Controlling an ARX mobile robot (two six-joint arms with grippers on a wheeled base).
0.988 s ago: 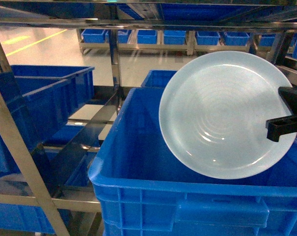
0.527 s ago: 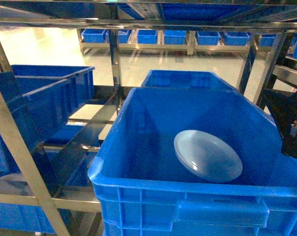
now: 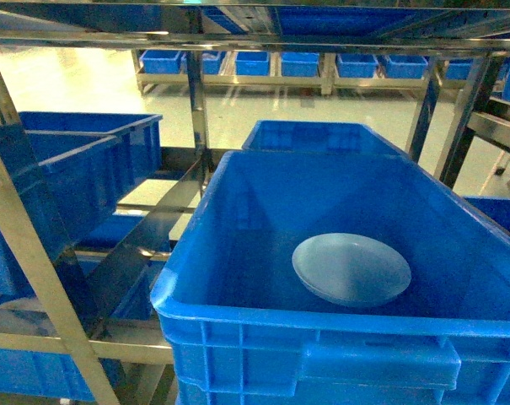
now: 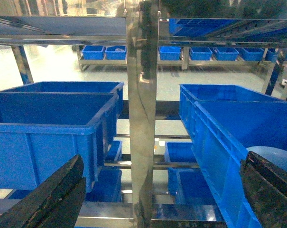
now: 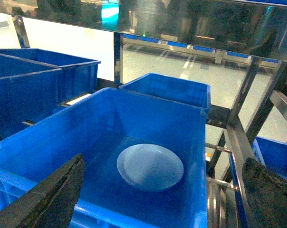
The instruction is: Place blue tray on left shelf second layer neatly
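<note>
Warehouse: steel racks (image 3: 195, 101), rows of blue crates (image 3: 322, 63)

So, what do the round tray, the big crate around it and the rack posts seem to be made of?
The blue tray looks like glossy pale plastic, given its soft sheen. The crate seems to be moulded plastic, saturated blue with ribbed walls. The rack posts look like polished stainless steel, mirror-like with reflections.

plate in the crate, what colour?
Pale light blue plate, against the deep blue crate; clearest in the right wrist view.

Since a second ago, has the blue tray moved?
Yes. The blue tray dropped from rim height, held by the right gripper, to lie flat on the floor of the blue crate.
</note>
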